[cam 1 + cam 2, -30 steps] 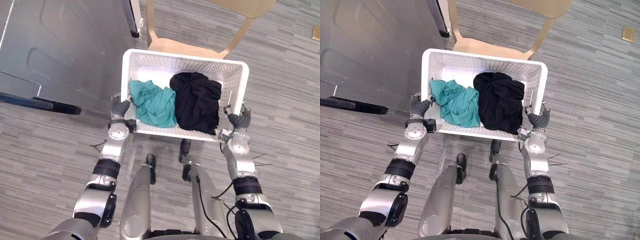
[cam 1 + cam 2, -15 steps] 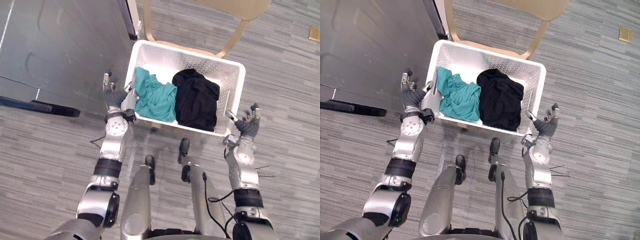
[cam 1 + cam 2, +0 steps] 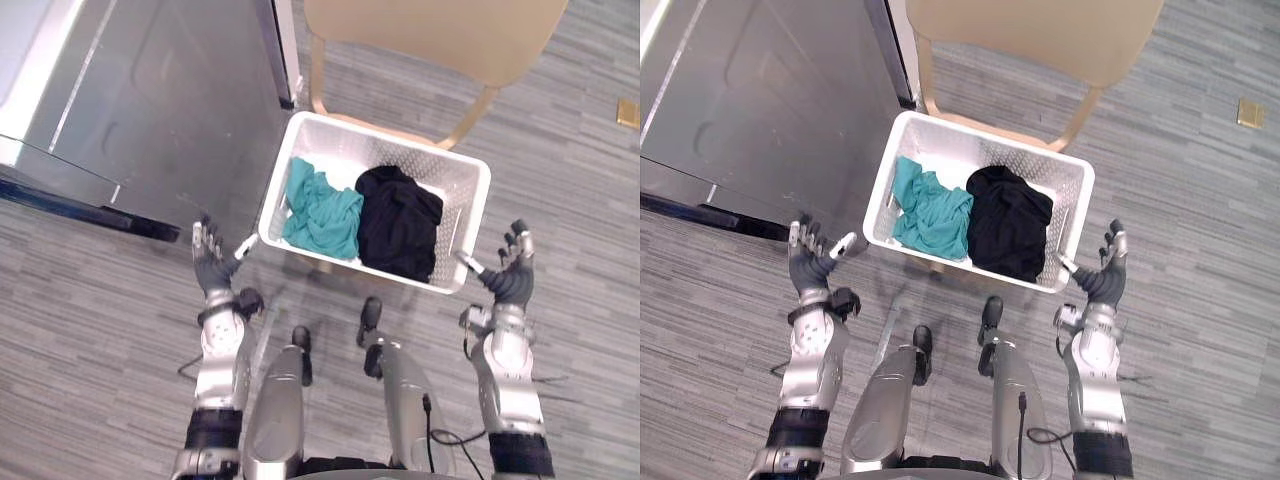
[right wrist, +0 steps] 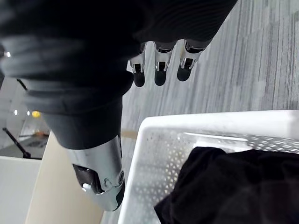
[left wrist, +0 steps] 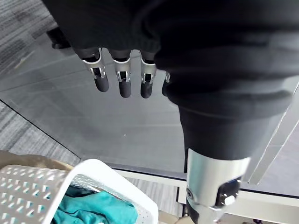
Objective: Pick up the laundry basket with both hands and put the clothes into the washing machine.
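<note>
The white perforated laundry basket (image 3: 472, 205) stands on the seat of a tan chair, with no hand touching it. Inside lie a teal garment (image 3: 322, 210) on the left and a black garment (image 3: 400, 222) on the right. My left hand (image 3: 212, 268) is open, fingers spread, a short way off the basket's left near corner. My right hand (image 3: 512, 275) is open too, just off the right near corner. The left wrist view shows straight fingers (image 5: 119, 79) above the basket rim (image 5: 93, 170). In the right wrist view straight fingers (image 4: 159, 70) show against the floor, outside the basket (image 4: 187, 126).
A large dark grey glossy panel (image 3: 150, 100) with a pale edge fills the left side, close to the basket's left wall. The tan wooden chair (image 3: 430, 35) stands under the basket, its backrest behind it. Grey striped floor (image 3: 580, 200) spreads to the right.
Both hands have let go of the basket's sides, spread their fingers and drawn back toward me. The basket now sits lower and farther away. The whole view has shifted.
</note>
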{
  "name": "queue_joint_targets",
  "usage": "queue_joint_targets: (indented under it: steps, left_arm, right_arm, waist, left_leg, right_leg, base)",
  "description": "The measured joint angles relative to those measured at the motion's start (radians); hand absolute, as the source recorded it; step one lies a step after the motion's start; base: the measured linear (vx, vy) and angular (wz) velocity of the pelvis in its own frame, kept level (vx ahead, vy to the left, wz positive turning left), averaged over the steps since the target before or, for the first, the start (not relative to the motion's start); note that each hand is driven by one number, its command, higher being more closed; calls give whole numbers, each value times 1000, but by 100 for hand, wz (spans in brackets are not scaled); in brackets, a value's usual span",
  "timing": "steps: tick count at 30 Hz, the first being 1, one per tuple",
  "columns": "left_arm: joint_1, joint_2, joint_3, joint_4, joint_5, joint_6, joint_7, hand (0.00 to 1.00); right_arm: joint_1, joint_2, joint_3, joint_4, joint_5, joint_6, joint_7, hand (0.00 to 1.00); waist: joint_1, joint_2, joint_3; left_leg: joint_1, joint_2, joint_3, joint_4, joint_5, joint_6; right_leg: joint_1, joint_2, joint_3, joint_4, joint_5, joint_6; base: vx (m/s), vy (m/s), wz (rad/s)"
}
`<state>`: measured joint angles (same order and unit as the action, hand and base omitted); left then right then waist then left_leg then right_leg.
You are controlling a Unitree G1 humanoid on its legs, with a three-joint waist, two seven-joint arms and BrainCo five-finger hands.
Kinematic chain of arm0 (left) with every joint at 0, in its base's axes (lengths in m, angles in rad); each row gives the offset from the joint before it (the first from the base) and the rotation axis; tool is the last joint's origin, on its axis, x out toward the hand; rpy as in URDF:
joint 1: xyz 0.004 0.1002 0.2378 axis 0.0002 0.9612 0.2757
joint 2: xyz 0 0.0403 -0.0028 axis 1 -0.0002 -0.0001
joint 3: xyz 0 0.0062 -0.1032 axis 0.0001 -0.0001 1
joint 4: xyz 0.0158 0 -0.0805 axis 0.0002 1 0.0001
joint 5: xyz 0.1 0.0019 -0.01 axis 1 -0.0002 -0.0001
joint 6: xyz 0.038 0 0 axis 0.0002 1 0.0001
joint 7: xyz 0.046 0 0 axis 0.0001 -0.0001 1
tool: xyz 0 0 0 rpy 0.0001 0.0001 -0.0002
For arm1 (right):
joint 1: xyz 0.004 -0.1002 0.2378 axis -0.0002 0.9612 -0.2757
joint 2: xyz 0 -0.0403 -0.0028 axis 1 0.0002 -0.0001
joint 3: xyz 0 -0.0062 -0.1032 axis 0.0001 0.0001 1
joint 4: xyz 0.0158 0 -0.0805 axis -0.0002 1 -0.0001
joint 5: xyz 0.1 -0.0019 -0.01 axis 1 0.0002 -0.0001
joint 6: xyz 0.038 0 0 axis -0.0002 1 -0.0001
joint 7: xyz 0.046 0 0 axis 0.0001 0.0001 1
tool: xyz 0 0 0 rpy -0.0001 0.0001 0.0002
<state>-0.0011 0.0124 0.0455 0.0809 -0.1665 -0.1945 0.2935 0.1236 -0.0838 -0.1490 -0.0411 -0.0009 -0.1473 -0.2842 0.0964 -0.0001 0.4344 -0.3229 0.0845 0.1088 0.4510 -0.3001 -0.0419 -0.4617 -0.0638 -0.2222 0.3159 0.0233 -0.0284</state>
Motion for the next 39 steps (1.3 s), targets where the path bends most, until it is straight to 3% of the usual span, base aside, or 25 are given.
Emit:
queue_joint_targets:
  steps: [2, 6, 12, 18, 21, 25, 27, 28, 29, 30, 31, 32, 34, 35, 36, 37, 38, 39]
  left_arm:
    - [85, -6, -7, 33, 0, -1, -38, 0]
    - [184, -7, -13, 271, 0, 12, -118, 0]
    - [173, 16, 8, 663, 29, 40, -156, 0]
    - [153, 42, 36, 780, 69, 53, -158, 0]
    - [114, 39, 25, 805, 83, 55, -157, 0]
    - [94, 35, 25, 821, 81, 52, -151, 0]
    - [88, 39, 33, 821, 82, 51, -134, 0]
    - [88, 35, 32, 827, 84, 52, -127, 0]
    - [87, 30, 30, 831, 87, 52, -121, 0]
    - [81, 21, 21, 836, 92, 53, -115, 0]
    - [75, 25, -1, 835, 96, 51, -114, 0]
    - [72, 28, -10, 835, 96, 51, -114, 0]
    - [58, 41, -39, 842, 97, 51, -118, 0]
    - [56, 50, -44, 853, 99, 52, -117, 0]
    - [58, 53, -43, 859, 99, 53, -117, 0]
    - [66, 53, -43, 861, 100, 53, -117, 0]
    - [62, 70, -45, 861, 101, 53, -117, 0]
    - [60, 76, -45, 861, 101, 53, -117, 0]
  right_arm:
    - [72, 1, 0, 39, -21, 0, 19, 0]
    - [165, 20, 8, 248, -60, 0, 68, 0]
    - [141, 22, 37, 602, -93, 7, 116, 0]
    - [93, 30, 53, 767, -101, 29, 138, 0]
    - [69, 27, 82, 789, -101, 40, 134, 0]
    - [16, 22, 132, 813, -108, 44, 133, 0]
    - [-3, 2, 164, 813, -115, 48, 134, 0]
    - [-17, -15, 182, 811, -123, 48, 134, 0]
    - [-18, -23, 190, 809, -128, 48, 134, 0]
    - [-27, -34, 203, 808, -128, 51, 136, 0]
    - [-24, -30, 210, 808, -129, 61, 141, 0]
    - [-25, -23, 210, 807, -129, 62, 144, 0]
    - [-41, 11, 228, 802, -141, 72, 154, 0]
    - [-63, 23, 258, 802, -155, 85, 157, 0]
    - [-76, 26, 276, 802, -165, 87, 157, 0]
    - [-102, 31, 310, 801, -175, 87, 157, 0]
    - [-141, 46, 332, 799, -180, 87, 157, 0]
    - [-151, 50, 341, 797, -180, 87, 157, 0]
  waist:
    - [-1, 1, -48]
    - [-4, 6, -150]
    - [-15, 7, -250]
    - [-26, 11, -263]
    - [-29, 12, -262]
    - [-31, 9, -249]
    - [-27, -1, -246]
    - [-38, 8, -248]
    - [-45, 23, -251]
    - [-62, 63, -260]
    - [-59, 51, -268]
    - [-57, 44, -269]
    - [-54, 9, -255]
    - [-48, 2, -251]
    - [-47, 3, -251]
    - [-49, 7, -247]
    - [-52, 12, -239]
    - [-51, 12, -234]
  left_leg:
    - [27, -4, -12, -32, 6, -3]
    - [157, -17, -21, -152, 54, -14]
    - [280, -20, -56, -268, 102, -19]
    - [290, -20, -112, -288, 107, -19]
    - [228, -32, -156, -255, 118, -39]
    - [153, 58, 17, -186, 104, -45]
    - [129, 109, 82, -146, 103, -41]
    - [124, 145, 138, -164, 105, -36]
    - [124, 160, 156, -182, 105, -35]
    - [120, 177, 183, -190, 143, -68]
    - [118, 125, 170, -187, 148, -62]
    - [112, 103, 161, -181, 148, -61]
    - [108, 15, 133, -117, 109, -2]
    - [123, -25, 123, -92, 88, 26]
    - [133, -36, 121, -89, 82, 37]
    - [162, -51, 110, -94, 75, 50]
    - [195, -57, 80, -110, 72, 56]
    - [210, -58, 69, -119, 73, 56]
  right_leg:
    - [20, -4, -15, 0, -17, 0]
    - [116, -21, -46, -11, -56, 12]
    - [240, -15, -85, -84, -56, 16]
    - [302, -8, -128, -146, -38, 31]
    - [298, -31, -189, -161, -38, 32]
    - [298, -58, -218, -181, -37, 39]
    - [303, -117, -228, -172, -24, 73]
    - [313, -148, -252, -178, -8, 108]
    - [324, -152, -264, -186, -6, 121]
    - [354, -171, -293, -197, 3, 154]
    - [373, -220, -302, -200, 1, 196]
    - [375, -240, -303, -193, -4, 207]
    - [382, -352, -298, -93, -10, 239]
    - [361, -415, -275, 24, -15, 175]
    - [340, -434, -256, 82, -15, 103]
    - [287, -453, -188, 201, -13, -9]
    - [242, -404, -86, 339, -91, 51]
    - [233, -372, -56, 367, -122, 69]
  base:
    - [160, -14, 25]
    - [187, -9, 27]
    - [72, -2, 22]
    - [-65, -7, 25]
    - [-74, 15, 62]
    - [-76, 29, 58]
    - [-14, 185, 27]
    - [17, 263, 28]
    - [53, 323, 55]
    - [100, 347, 77]
    - [125, 358, 83]
    - [179, 372, 87]
    - [241, 408, 82]
    - [240, 342, 56]
    - [274, 320, 42]
    - [292, 267, 46]
    - [286, 229, 52]
    - [262, 145, 65]
